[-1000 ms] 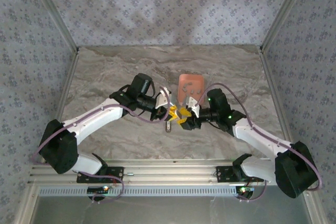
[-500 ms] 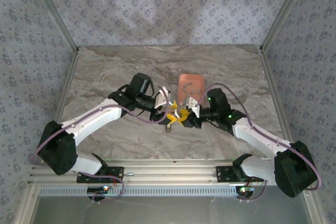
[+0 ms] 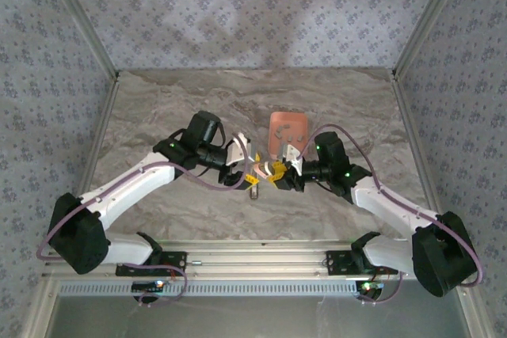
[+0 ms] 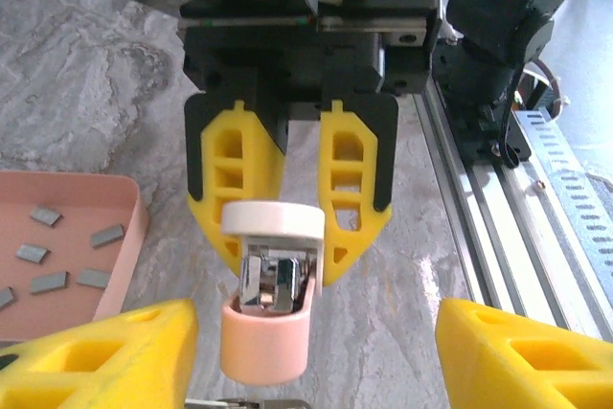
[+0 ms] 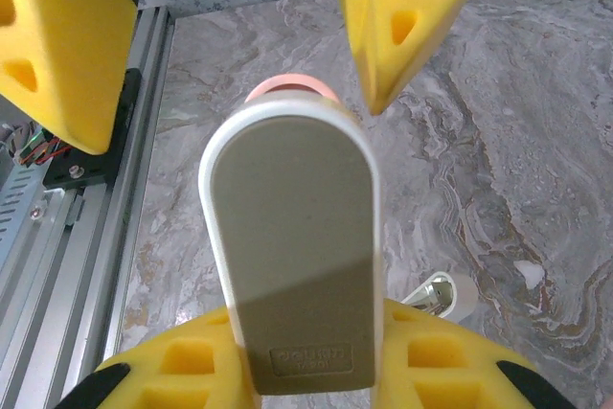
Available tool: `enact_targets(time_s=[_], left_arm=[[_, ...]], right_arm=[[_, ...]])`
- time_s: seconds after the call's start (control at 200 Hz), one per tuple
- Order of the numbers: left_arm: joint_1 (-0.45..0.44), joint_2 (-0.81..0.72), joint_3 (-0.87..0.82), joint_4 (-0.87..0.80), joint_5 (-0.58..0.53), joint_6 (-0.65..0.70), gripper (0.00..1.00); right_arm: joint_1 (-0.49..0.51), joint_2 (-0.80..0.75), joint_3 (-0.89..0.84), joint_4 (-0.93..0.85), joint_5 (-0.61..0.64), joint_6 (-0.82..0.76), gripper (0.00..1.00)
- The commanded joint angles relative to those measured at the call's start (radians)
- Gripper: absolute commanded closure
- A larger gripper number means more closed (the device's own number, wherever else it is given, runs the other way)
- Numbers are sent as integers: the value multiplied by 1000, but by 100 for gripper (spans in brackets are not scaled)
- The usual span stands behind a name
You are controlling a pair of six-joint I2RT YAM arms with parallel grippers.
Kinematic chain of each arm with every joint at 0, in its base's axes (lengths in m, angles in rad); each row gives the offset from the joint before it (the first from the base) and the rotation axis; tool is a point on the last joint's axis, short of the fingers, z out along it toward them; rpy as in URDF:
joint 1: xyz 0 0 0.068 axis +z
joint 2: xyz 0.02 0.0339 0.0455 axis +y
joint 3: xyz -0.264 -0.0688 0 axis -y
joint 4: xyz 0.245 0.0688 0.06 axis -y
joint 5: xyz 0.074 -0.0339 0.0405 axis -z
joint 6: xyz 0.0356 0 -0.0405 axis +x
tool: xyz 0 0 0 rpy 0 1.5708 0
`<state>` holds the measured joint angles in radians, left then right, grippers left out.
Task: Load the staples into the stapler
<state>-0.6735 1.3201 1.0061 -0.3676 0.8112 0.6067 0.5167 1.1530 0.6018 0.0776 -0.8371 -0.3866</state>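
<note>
Left claw (image 4: 316, 318), drawn back toward nine o'clock, is spread wide; pink-and-white plastic stapler (image 4: 263, 342) is clamped by right claw (image 4: 287, 270), awaiting grey metal staples (image 4: 48, 283).

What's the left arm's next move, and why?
Likely close the left gripper on the stapler: it is open and empty, while the right gripper already clamps the stapler.
</note>
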Motion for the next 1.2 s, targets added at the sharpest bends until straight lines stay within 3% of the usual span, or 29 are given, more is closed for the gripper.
enact_targets(time_s=[0.0,0.945,1.194], left_arm=[[-2,18,31,-55,0,46,35],[-36,87,62,-31,54,62,44],[-36,99,65,-27,60,54,51]], right_arm=[[3,4,-6,30,-33,-19,82],[26,31,-2,50,-33,-34,82],[27,30,-4,50,-33,-36,83]])
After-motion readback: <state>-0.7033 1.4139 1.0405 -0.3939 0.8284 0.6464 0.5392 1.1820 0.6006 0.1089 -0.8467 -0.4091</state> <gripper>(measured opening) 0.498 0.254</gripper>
